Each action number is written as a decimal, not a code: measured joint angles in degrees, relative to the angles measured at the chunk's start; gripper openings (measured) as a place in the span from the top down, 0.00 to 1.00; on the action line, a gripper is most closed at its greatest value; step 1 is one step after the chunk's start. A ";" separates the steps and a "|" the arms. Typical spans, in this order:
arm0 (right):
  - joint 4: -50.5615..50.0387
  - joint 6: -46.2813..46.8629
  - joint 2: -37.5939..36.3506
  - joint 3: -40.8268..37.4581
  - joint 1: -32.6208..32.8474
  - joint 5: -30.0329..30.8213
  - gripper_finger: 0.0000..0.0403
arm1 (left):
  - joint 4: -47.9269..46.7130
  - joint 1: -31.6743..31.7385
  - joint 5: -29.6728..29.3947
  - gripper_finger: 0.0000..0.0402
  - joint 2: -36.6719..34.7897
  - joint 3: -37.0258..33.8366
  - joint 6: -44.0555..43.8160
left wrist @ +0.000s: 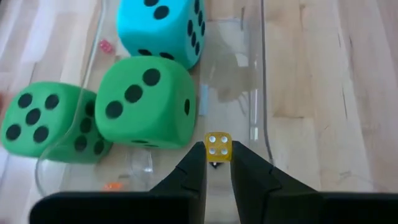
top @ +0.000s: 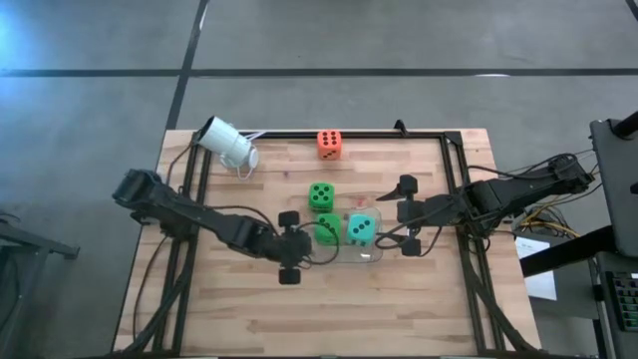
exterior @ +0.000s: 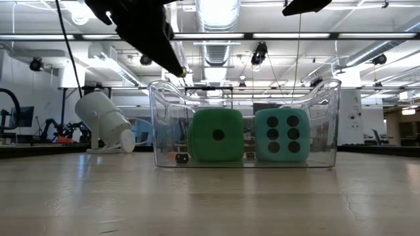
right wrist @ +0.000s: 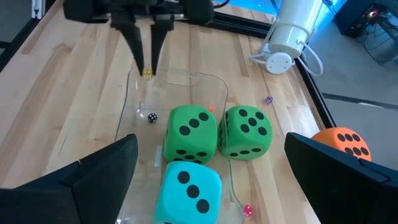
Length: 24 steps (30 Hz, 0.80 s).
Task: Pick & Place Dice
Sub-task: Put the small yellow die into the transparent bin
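**Left gripper pinches a small yellow die over the bin**

On my left, the left gripper [left wrist: 217,163] holds a tiny yellow die [left wrist: 218,147] pinched between its fingertips, right above the clear bin [exterior: 164,124] at its near end. Just ahead of those tips, inside the bin, I see a green die [left wrist: 144,102] and beyond it the teal die [left wrist: 163,28]. A small black die [right wrist: 152,117] lies on the bin floor. The second green die [top: 320,195] sits just outside the bin wall; the orange die [top: 330,145] is well apart near the table's far edge. On my right, the right gripper [top: 408,214] hangs beside the bin, fingers spread wide, holding nothing.
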 joint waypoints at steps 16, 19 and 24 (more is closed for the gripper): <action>0.02 0.04 0.00 0.00 0.00 0.00 0.01 | 0.29 3.75 4.39 0.79 3.43 2.35 -3.95; 0.02 0.02 0.00 0.00 0.00 0.00 0.01 | 0.30 3.65 5.07 0.75 3.43 2.35 -2.56; 0.02 0.04 0.00 0.00 0.00 0.01 0.01 | 0.29 3.88 4.98 0.69 3.41 2.35 -2.11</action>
